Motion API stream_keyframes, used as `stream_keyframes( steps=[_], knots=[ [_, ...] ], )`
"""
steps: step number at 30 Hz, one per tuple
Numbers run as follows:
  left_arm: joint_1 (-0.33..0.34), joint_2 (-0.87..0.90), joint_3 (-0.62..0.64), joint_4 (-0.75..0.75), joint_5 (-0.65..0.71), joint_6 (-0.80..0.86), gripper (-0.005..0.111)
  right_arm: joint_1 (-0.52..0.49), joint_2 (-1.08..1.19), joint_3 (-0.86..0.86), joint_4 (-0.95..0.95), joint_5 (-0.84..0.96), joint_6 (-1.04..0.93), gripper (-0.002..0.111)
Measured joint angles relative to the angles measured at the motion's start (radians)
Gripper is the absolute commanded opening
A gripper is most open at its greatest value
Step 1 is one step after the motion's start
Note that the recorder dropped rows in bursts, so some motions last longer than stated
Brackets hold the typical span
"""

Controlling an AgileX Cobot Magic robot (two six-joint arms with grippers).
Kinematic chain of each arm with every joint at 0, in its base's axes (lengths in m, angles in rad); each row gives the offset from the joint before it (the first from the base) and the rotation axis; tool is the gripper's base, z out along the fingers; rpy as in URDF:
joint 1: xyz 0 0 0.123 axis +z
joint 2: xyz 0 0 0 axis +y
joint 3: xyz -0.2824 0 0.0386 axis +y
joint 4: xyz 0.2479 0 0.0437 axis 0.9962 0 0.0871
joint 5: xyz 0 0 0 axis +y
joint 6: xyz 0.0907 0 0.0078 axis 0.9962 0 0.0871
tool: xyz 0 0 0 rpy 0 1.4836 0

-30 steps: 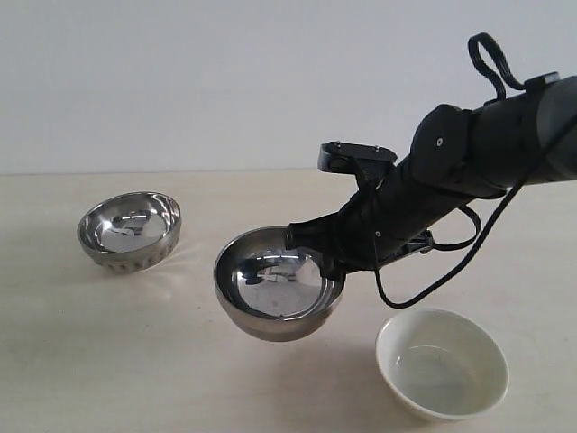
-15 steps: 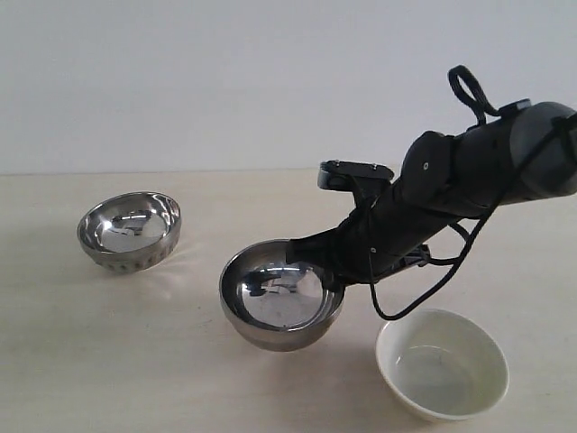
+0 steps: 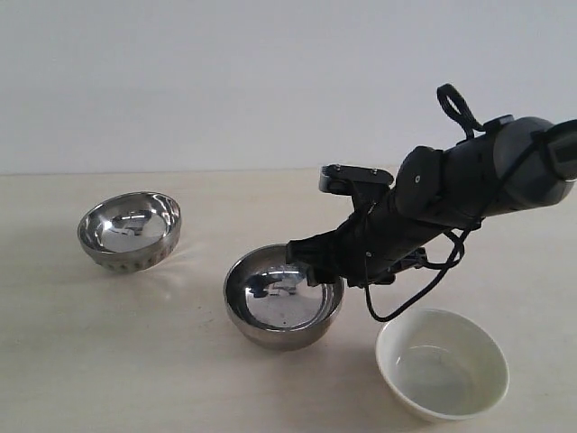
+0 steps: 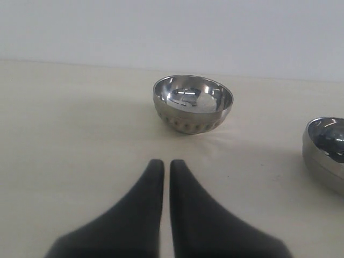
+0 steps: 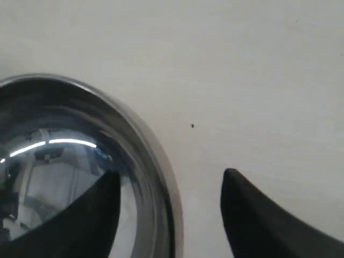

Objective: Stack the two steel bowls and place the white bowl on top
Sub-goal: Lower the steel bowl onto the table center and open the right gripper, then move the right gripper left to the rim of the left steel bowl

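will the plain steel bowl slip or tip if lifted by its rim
Probably slippery: the plain steel bowl is mirror-polished and its rim thin. Gripped at one edge, as the right gripper straddles it, it would likely tilt. Its rounded base may rock if pushed.

I'm seeing the dimpled bowl [image 3: 129,231] and plain bowl [image 3: 283,308] gleaming mirror-silver, white bowl [image 3: 441,363] glossy, left pincer [image 4: 162,166] and right pincer [image 5: 171,178] black, tabletop [image 3: 135,379] pale beige.
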Motion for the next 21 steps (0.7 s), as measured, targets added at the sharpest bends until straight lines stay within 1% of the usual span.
stream_keyframes(
  steps=[4, 7, 13, 21],
  knots=[
    [0.0, 0.0, 0.0, 0.0, 0.0, 0.0, 0.004, 0.0, -0.011, -0.038, -0.029, 0.054, -0.045, 0.056],
    [0.0, 0.0, 0.0, 0.0, 0.0, 0.0, 0.004, 0.0, -0.038, -0.126, -0.061, 0.127, -0.047, 0.056],
    [0.0, 0.0, 0.0, 0.0, 0.0, 0.0, 0.004, 0.0, -0.052, -0.307, -0.077, 0.211, -0.036, 0.056],
    [0.0, 0.0, 0.0, 0.0, 0.0, 0.0, 0.004, 0.01, 0.028, -0.47, -0.09, 0.264, -0.038, 0.056]
  ],
)
